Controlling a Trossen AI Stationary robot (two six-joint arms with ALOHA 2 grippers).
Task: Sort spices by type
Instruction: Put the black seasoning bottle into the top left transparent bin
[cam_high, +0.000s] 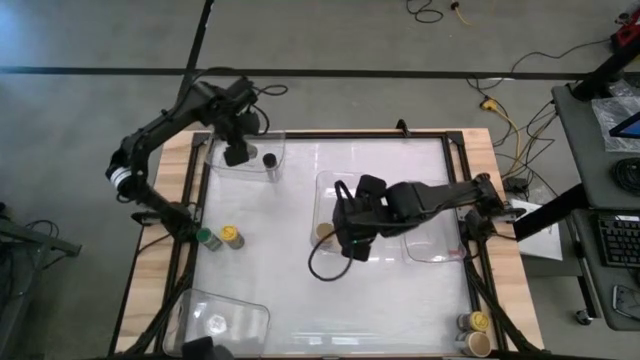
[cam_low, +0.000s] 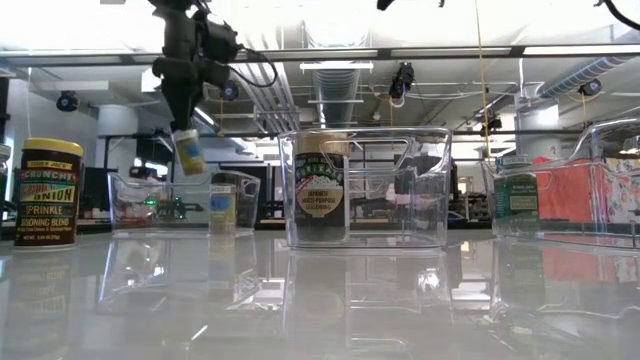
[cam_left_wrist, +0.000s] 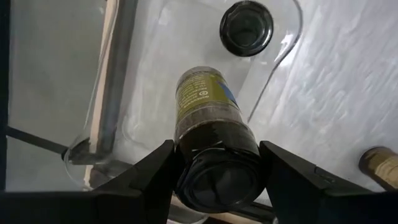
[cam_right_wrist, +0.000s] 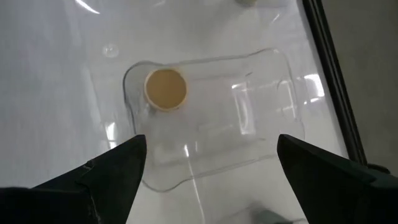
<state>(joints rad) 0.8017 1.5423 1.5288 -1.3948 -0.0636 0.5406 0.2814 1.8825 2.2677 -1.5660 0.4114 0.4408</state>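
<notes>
My left gripper (cam_high: 237, 152) hangs over the clear bin (cam_high: 222, 160) at the table's far left, shut on a black-lidded spice jar (cam_left_wrist: 208, 106). A second black-lidded jar (cam_high: 269, 158) stands on that bin's floor. My right gripper (cam_right_wrist: 211, 171) is open above the middle bin (cam_high: 330, 190). In that bin a tan-lidded jar (cam_right_wrist: 165, 88) stands upright, and the gripper touches nothing. A green-lidded jar (cam_high: 208, 238) and a yellow-lidded jar (cam_high: 232, 235) stand on the table at the left. My left gripper pinches the jar between its two fingers at the top end, on the sides of the black lid (cam_left_wrist: 186, 163). The fingers point down from above. The jar (cam_low: 188, 150) hangs below them, slightly tilted, clear of the bin's floor.
Another clear bin (cam_high: 225, 318) sits at the near left corner, and one more (cam_high: 435, 245) right of the middle bin. A yellow-lidded jar (cam_high: 480, 320) and a tan-lidded jar (cam_high: 478, 343) stand at the near right corner. A dark frame (cam_high: 455, 150) borders the work surface.
</notes>
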